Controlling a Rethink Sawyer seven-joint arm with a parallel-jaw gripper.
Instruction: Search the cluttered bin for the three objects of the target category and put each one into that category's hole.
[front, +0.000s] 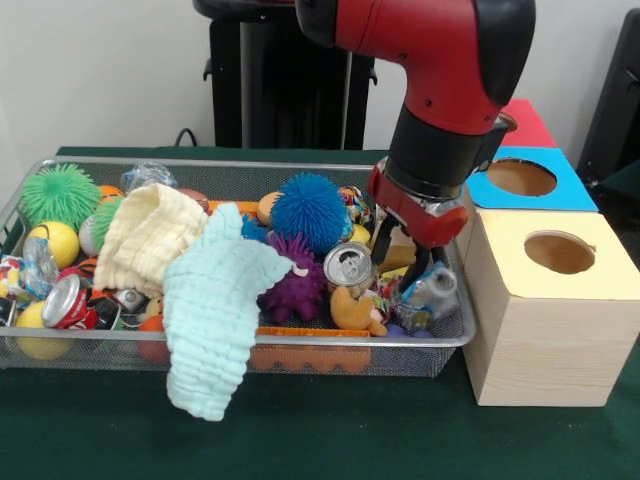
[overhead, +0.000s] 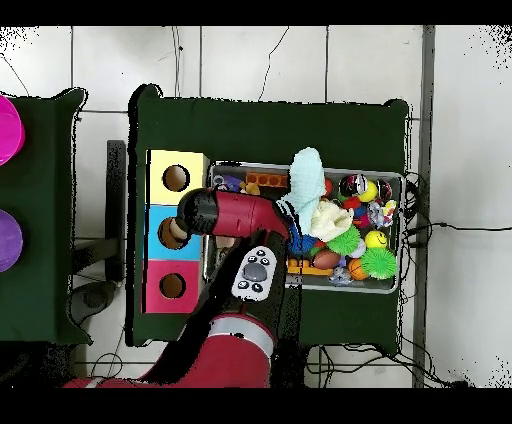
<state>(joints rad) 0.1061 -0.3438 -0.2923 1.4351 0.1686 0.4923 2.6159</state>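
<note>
While the gripper (front: 420, 262), fingers visible and spread open, hangs beside the can (front: 348, 265), that light, slippery, dentable can wants gripping across its sides.

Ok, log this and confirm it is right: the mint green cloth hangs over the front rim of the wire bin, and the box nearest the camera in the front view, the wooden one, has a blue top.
Not quite. The front view shows the wooden box nearest the camera has a pale yellow top; the blue top belongs to the box behind it. The mint green cloth does hang over the front rim of the wire bin.

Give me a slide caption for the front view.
Sawyer gripper reaches into the cluttered mesh bin beside three holed boxes.
</note>
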